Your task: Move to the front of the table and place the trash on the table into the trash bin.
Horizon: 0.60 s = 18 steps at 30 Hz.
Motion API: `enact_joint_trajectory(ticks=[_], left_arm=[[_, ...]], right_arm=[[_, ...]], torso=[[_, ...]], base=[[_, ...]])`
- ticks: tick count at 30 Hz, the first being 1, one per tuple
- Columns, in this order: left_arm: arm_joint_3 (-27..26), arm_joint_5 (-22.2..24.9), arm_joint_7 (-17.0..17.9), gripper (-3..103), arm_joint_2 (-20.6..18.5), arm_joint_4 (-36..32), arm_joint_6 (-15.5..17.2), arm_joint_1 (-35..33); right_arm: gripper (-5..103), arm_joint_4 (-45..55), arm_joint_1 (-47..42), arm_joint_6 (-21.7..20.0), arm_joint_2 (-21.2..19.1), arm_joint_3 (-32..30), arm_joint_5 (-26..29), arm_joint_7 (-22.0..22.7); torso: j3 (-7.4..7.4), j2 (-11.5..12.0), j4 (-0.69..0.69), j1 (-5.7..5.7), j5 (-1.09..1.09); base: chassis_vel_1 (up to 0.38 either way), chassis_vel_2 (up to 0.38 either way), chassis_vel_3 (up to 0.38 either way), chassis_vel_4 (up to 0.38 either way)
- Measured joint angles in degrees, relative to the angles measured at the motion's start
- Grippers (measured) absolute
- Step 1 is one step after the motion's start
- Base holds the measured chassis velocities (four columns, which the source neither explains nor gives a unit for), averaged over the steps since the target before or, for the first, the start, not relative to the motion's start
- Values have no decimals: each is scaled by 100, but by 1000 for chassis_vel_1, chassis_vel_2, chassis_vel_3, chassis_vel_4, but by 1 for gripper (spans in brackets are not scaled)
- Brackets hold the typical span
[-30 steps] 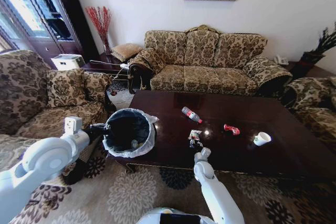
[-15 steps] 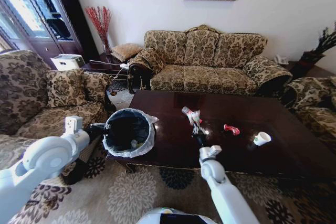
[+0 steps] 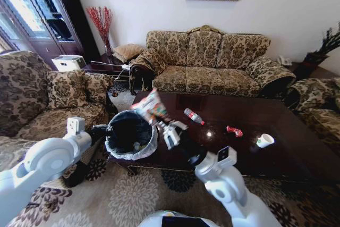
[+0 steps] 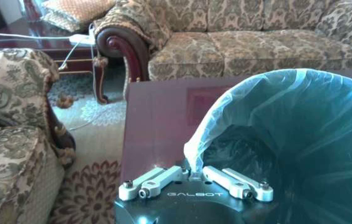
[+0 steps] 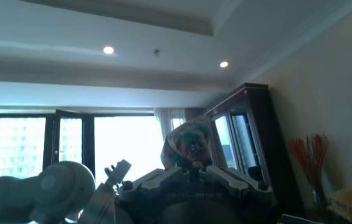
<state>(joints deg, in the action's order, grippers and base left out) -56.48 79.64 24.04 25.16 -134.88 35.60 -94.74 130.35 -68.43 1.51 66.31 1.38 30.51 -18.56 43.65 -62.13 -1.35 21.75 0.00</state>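
Living room, dark table [image 3: 276, 131] carried three trash items: one bottle [image 3: 194, 116], one red wrapper [image 3: 234, 131], one white cup [image 3: 264, 140]. Right gripper [image 3: 166, 129] pinched one snack bag [image 3: 149, 106] above the trash bin [image 3: 130, 134]. Left gripper [image 4: 194, 179] clamped the bin's rim at the table's left end.

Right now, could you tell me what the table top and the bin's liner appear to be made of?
The table looks like dark wood with a glossy varnish: it mirrors light spots. The trash bin liner looks like thin translucent whitish plastic film, wrinkled and folded over the rim, pinched by the left claw.
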Motion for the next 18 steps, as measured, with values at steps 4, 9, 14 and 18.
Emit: enact_joint_trajectory(ticks=[4, 9, 14, 18], left_arm=[[-55, 85, 36, 0, 19, -248, 38, -36], [-63, 136, 72, 0, 36, -434, 94, -54], [-76, 151, 108, 0, 35, -501, 119, -83], [-83, 183, 144, 0, 17, -552, 127, -89]], right_arm=[[-2, -268, -11, 104, 97, 212, -435, 33], [6, -365, -32, 127, 149, 278, -654, 53], [17, -306, -98, 129, 142, 240, -672, 72], [33, -268, -143, 154, 130, 223, -686, 85]], torso=[[0, 0, 2, 1, 0], [0, 0, 1, 0, 0], [0, 0, 1, 1, 0], [0, 0, 1, 0, 0]], base=[[0, 0, 0, 0], [0, 0, 0, 0], [0, 0, 0, 0], [0, 0, 0, 0]])
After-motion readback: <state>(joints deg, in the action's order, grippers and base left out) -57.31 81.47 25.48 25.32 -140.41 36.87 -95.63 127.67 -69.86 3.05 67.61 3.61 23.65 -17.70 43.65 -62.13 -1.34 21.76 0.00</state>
